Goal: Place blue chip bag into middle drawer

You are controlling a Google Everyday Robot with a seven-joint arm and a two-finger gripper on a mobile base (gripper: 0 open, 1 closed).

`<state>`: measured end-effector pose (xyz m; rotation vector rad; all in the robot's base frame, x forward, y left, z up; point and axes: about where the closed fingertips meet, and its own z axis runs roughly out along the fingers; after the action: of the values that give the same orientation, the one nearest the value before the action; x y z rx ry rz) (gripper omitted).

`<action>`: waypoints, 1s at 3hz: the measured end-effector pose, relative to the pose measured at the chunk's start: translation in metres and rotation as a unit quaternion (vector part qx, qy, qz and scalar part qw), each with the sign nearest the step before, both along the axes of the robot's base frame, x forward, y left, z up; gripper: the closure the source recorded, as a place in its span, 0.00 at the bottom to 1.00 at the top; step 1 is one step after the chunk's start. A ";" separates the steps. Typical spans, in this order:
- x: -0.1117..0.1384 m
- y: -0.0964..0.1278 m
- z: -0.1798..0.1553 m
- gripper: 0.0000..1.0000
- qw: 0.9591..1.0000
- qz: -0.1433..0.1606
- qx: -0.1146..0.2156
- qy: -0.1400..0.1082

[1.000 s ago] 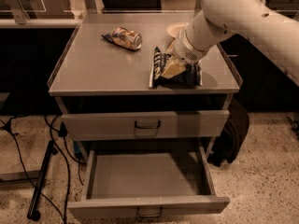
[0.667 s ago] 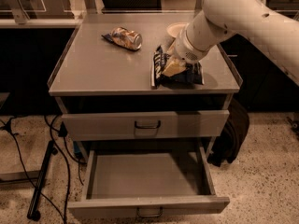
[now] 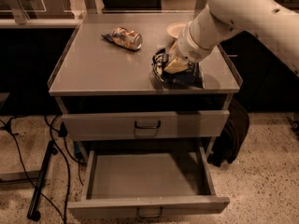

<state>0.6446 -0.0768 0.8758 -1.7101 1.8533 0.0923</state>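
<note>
The blue chip bag (image 3: pixel 189 76) lies crumpled on the right front part of the grey cabinet top (image 3: pixel 100 69). My gripper (image 3: pixel 164 65) is down on the bag's left end, at the tip of the white arm that reaches in from the upper right. The arm hides part of the bag. The middle drawer (image 3: pixel 145 174) is pulled out wide at the bottom of the cabinet. Its grey tray floor is bare.
A gold-and-silver can (image 3: pixel 124 37) lies at the back middle of the top. A pale bowl (image 3: pixel 175 29) sits behind the gripper. The taller-fronted drawer (image 3: pixel 145 124) above is closed. A dark bag (image 3: pixel 231 134) leans at the cabinet's right; cables and a stand (image 3: pixel 42 171) are at the left.
The gripper stays on the bag's left end and has barely shifted. The drawer stays open.
</note>
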 end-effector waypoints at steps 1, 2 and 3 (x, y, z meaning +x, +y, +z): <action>-0.028 0.001 0.018 1.00 1.000 0.011 0.008 0.007; -0.065 0.005 0.033 1.00 0.999 0.021 0.017 0.019; -0.116 0.014 0.049 1.00 0.999 0.029 0.025 0.036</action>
<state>0.5285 -0.0625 0.9250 -1.7479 1.8375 0.2252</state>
